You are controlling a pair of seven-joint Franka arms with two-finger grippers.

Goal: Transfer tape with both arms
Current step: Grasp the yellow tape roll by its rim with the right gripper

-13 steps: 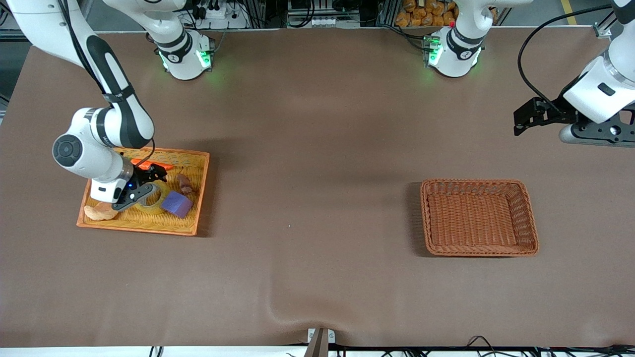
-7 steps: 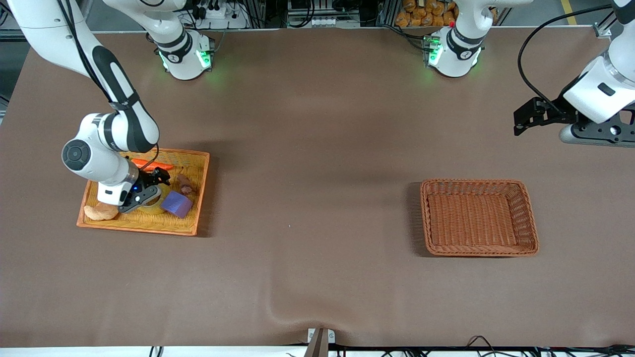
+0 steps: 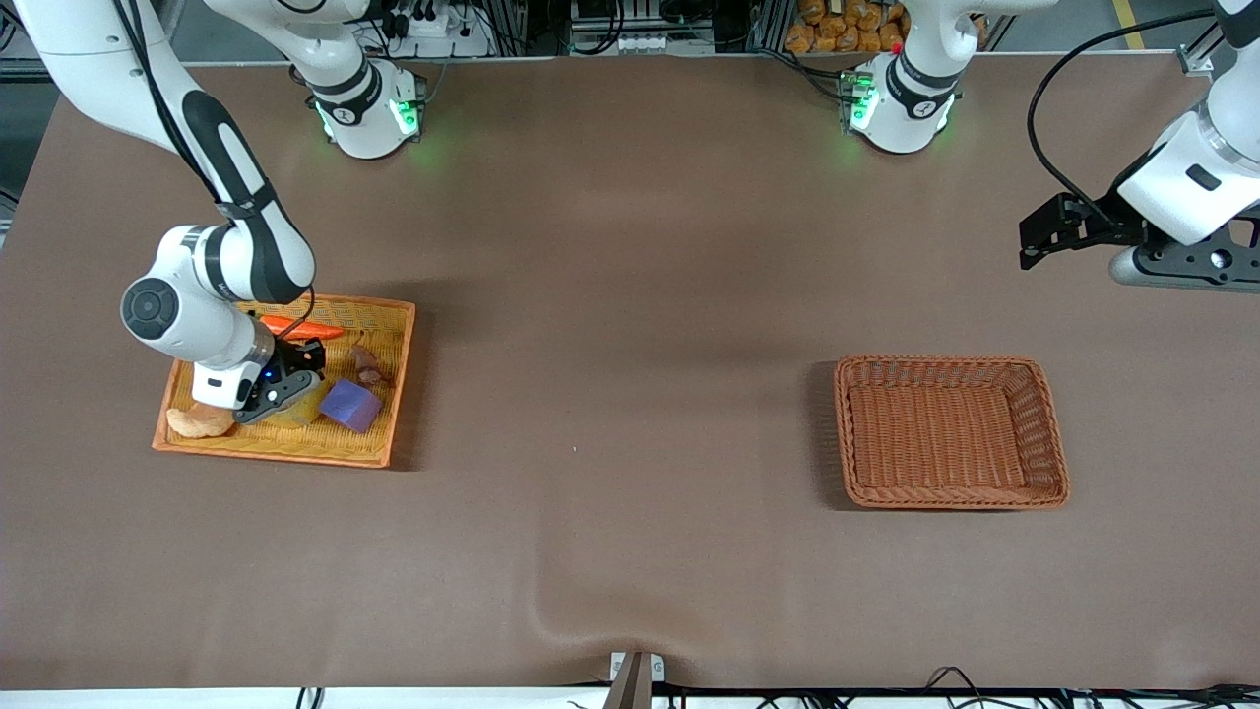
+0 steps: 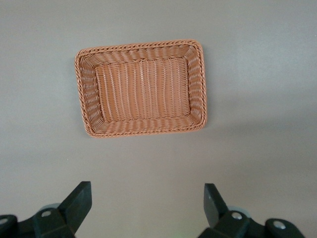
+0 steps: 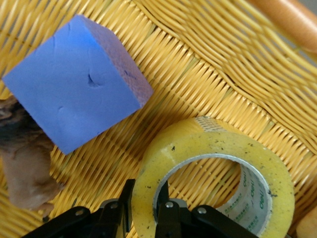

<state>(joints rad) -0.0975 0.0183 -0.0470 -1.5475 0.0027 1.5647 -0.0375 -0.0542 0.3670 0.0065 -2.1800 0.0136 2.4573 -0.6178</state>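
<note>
The right gripper [image 3: 295, 379] is down in the yellow wicker tray [image 3: 379, 433] at the right arm's end of the table, and from the front camera the tape [image 3: 307, 404] is nearly all hidden under the wrist, only a pale yellow sliver showing beside the purple block [image 3: 350, 405]. The right wrist view settles it: the jaws are pinching the roll's wall, one finger [image 5: 168, 215] inside the grey core, the other outside, with the tape [image 5: 213, 173] lying flat on the tray's weave. The roll is cut off at the frame edge there. Just beside it sits the block [image 5: 74, 84], touching a brown lumpy piece [image 5: 25, 168] that is hard to identify. Count for the tray: one tape, one block, one brown piece, one orange carrot-like stick [image 3: 300, 328] half hidden by the arm, one tan lump [image 3: 195, 421] at the corner nearest the front camera. The left gripper [image 4: 147, 206] waits high at the left arm's end, jaws spread wide, only its fingertips showing, looking down on the single brown wicker basket [image 4: 89, 126], also seen from the front [image 3: 1048, 433]
</note>
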